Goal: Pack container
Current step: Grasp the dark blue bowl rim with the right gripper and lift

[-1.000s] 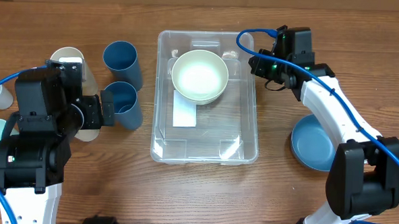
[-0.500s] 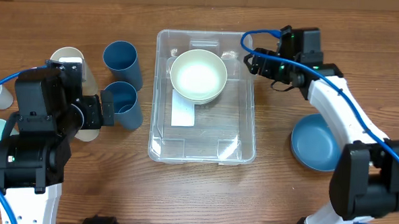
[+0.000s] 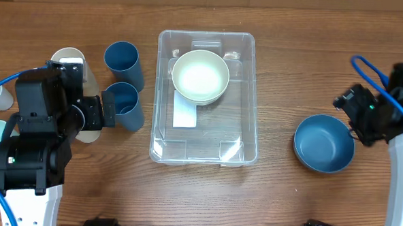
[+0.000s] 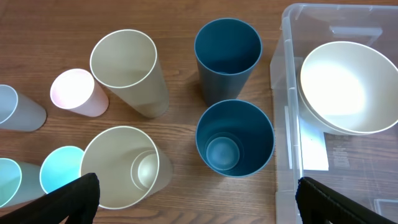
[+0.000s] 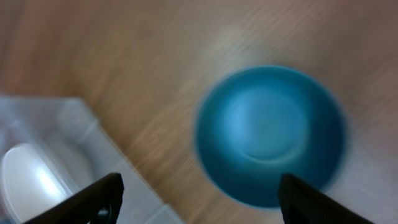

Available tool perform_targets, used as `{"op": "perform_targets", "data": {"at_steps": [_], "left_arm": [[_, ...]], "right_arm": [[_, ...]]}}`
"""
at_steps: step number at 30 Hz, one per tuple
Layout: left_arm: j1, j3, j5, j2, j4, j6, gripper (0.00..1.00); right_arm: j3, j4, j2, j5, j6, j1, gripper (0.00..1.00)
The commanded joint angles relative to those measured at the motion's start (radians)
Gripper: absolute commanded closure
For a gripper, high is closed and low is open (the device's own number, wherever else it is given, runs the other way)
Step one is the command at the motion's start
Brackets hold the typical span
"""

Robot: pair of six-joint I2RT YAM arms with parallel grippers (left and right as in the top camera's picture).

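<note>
The container (image 3: 256, 102), a clear rectangular bin, stands mid-table with a white bowl (image 3: 201, 75) resting in its far half. The left wrist view shows the container's rim (image 4: 279, 93) and the white bowl (image 4: 345, 87) at the right. A blue bowl (image 3: 323, 143) lies on the table to the container's right. My right gripper (image 3: 350, 106) hovers open and empty just beyond that bowl's far right. Its blurred wrist view shows the blue bowl (image 5: 270, 134) ahead and the container (image 5: 68, 134) at lower left. My left gripper (image 3: 105, 113) is open and empty high above the cups.
Left of the container stand two blue cups (image 3: 124, 64) (image 3: 124, 107), the nearer one with its round bottom showing inside. Two beige cups (image 4: 127, 71) (image 4: 121, 165), a pink cup (image 4: 74, 92) and pale blue cups (image 4: 59, 177) crowd the left side.
My right gripper opened and swung from the container's far right rim out to the right, beside the blue bowl. The container shifted slightly left. The left arm has not moved.
</note>
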Motion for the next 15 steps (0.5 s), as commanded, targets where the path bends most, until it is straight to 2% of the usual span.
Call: {"op": "perform_targets", "data": {"at_steps": [1,5,9,11,15], "left_arm": [[-0.006,0.022,-0.005,0.003,0.003,0.023,0.00],[-0.006,0.022,-0.005,0.003,0.003,0.023,0.00],[-0.006,0.022,-0.005,0.003,0.003,0.023,0.00],[-0.006,0.022,-0.005,0.003,0.003,0.023,0.00],[-0.006,0.022,-0.005,0.003,0.003,0.023,0.00]], "right_arm": [[-0.026,-0.055,-0.008,0.136,0.023,-0.075,0.17],[-0.137,-0.090,-0.008,0.135,0.031,-0.128,0.14],[-0.333,-0.045,-0.008,0.129,0.049,-0.179,0.12],[-0.396,0.012,-0.008,0.101,0.049,-0.200,0.16],[-0.427,0.051,-0.008,-0.011,0.058,-0.211,0.34]]}}
